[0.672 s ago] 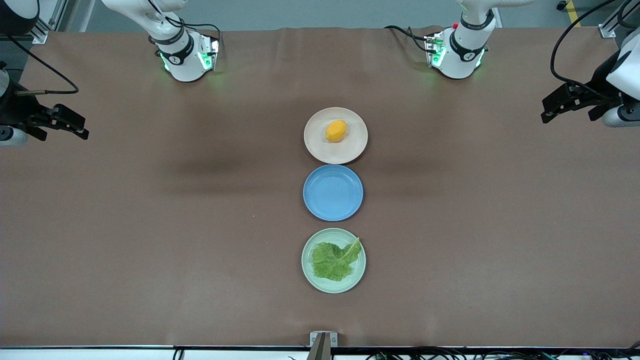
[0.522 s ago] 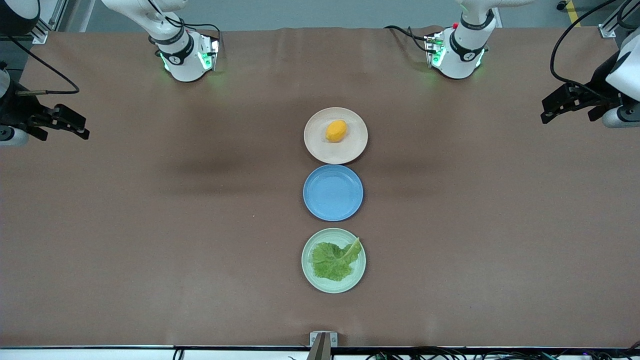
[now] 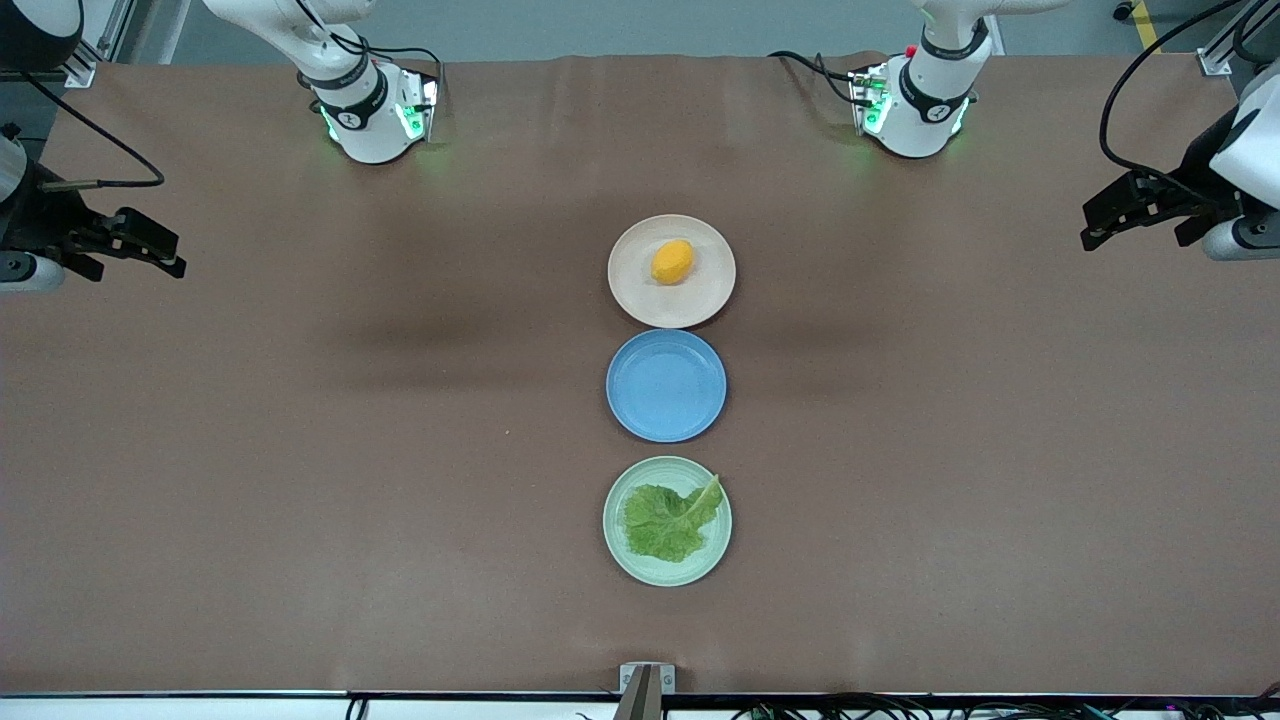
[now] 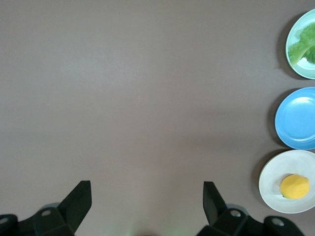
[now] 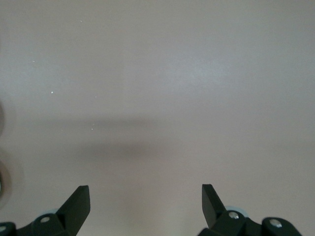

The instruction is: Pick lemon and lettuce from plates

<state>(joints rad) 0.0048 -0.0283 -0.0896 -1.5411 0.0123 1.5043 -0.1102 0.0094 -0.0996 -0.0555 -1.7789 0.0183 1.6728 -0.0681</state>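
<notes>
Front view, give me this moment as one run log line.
lemon on beige plate | lettuce on green plate | left gripper open, waiting | right gripper open, waiting

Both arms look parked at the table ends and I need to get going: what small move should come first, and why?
Probably swing the left tool in over the lemon on the beige plate. Both tools are open and empty, the right tool over bare table, and the lettuce lies untouched on the green plate.

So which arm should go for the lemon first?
Little to choose: both grippers hang open over the table's ends. I'd lean left; its wrist view already shows the lemon on its plate, the right's doesn't.
</notes>
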